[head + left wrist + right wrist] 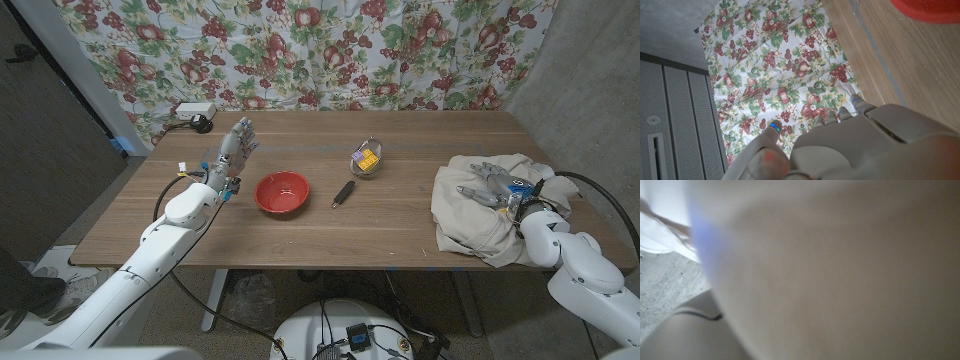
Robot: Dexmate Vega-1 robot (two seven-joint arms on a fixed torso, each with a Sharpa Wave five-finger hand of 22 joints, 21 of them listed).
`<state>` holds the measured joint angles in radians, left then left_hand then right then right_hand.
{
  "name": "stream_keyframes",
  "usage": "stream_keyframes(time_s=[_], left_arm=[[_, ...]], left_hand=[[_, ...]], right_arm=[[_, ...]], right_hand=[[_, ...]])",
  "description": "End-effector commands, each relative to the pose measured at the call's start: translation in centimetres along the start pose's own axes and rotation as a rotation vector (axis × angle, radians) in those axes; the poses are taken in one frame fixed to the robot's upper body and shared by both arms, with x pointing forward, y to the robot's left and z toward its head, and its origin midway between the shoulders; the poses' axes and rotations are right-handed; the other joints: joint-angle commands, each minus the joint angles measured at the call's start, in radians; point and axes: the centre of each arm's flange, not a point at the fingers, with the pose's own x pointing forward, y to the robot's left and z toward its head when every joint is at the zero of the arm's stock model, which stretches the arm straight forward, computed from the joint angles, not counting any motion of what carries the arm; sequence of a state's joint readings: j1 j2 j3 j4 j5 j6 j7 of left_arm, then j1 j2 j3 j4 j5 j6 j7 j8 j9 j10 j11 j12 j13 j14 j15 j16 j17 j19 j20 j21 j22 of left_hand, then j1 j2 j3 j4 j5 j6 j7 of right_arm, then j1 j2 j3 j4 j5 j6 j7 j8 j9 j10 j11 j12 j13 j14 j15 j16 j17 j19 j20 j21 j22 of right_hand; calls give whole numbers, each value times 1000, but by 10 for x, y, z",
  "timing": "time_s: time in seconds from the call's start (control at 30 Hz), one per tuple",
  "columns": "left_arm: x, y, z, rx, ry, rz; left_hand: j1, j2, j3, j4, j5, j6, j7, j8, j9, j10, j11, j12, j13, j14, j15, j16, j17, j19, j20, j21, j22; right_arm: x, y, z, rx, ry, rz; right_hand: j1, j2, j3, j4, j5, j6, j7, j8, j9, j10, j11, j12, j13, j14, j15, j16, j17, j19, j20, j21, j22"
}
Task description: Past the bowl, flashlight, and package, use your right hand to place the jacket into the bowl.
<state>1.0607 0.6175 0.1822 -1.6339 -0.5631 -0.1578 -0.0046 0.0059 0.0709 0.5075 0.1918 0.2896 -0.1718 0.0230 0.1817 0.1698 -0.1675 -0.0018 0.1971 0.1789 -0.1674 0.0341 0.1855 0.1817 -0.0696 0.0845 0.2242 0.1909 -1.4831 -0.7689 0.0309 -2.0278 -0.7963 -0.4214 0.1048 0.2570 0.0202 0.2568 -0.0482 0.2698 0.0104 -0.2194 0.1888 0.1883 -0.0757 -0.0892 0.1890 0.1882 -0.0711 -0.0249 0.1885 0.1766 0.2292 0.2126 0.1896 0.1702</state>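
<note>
- Your right hand lies on top of the jacket, fingers spread and pointing toward the middle of the table. The head view shows it touching the cloth but not closed on any fold, so I judge it open and holding nothing yet.
- The jacket sits in a crumpled beige heap at the table's right end, near the front edge. It spreads out under and around your hand, so the thing to grasp is directly beneath you and needs no reach.
- The right wrist view is a pale blur of fabric pressed close to the lens, and it tells you nothing about the fingers.
- The red bowl stands well to the left of the jacket, on the left half of the table. The carry therefore runs leftward across the table.
- The black flashlight lies just right of the bowl, its long axis slanting from near-left to far-right. The package sits a little farther back. Both lie between jacket and bowl, so trailing cloth could sweep them.
- Your left hand is held level above the table just left of the bowl, fingers apart and empty. It is much nearer the bowl, but the task gives this move to the right hand.
- The heap looks far bigger than the bowl, so expect overhang.
</note>
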Motion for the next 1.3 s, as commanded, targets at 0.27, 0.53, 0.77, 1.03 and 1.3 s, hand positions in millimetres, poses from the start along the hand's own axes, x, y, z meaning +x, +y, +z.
stream_keyframes(time_s=[0.27, 0.53, 0.77, 1.03, 1.3], left_arm=[[3, 3, -1, -5, -1, -2], [3, 4, -1, -6, -1, 2], [4, 5, -2, -6, -1, -3], [4, 6, -2, -4, -1, -3], [5, 6, -3, -7, 1, -6]], left_hand=[[-2, 109, -6, 1, 4, -49, -10, 2, 6, -79, -1, 1, 4, -74, 4, 1, 1, 1, 6, 1, 3], [-2, 109, -6, 1, 4, -47, -9, 2, 6, -79, 0, 1, 4, -74, 3, 1, 1, 2, 5, 1, 3], [-2, 109, -6, 1, 4, -47, -10, 2, 6, -79, 0, 2, 4, -73, 4, 1, 1, 2, 6, 1, 3], [-1, 109, -6, 1, 4, -47, -10, 2, 6, -79, 0, 2, 4, -74, 4, 1, 1, 2, 5, 1, 3], [-1, 109, -6, 1, 4, -47, -10, 2, 6, -79, 1, 1, 4, -74, 4, 1, 1, 1, 5, 0, 3]], right_arm=[[10, 10, 2, -4, 15, 41], [12, 13, 2, -9, 22, 47], [14, 13, 2, -5, 24, 63], [17, 16, 2, -13, 47, 95], [19, 18, 2, -15, 50, 101]], right_hand=[[20, 1, 5, -10, -2, -12, -1, 0, 5, -7, -7, 3, 4, 8, 0, 4, 3, 18, -3, 10, 5], [55, 19, 21, -31, 0, -15, -2, 2, 5, -6, -6, 5, 3, 22, 0, 8, 3, 62, -10, 22, 5], [103, 34, 40, -64, -6, -13, -2, 5, 5, -3, -9, 7, 3, 42, -4, 11, 2, 127, -8, 35, 5], [120, 38, 46, -74, -10, -16, -2, 5, 5, -3, -11, 6, 3, 41, -4, 8, 2, 138, -3, 35, 5], [98, 37, 34, -62, -20, -14, 0, 6, 6, -3, -10, 7, 3, 39, -4, 10, 7, 126, 3, 24, 4]])
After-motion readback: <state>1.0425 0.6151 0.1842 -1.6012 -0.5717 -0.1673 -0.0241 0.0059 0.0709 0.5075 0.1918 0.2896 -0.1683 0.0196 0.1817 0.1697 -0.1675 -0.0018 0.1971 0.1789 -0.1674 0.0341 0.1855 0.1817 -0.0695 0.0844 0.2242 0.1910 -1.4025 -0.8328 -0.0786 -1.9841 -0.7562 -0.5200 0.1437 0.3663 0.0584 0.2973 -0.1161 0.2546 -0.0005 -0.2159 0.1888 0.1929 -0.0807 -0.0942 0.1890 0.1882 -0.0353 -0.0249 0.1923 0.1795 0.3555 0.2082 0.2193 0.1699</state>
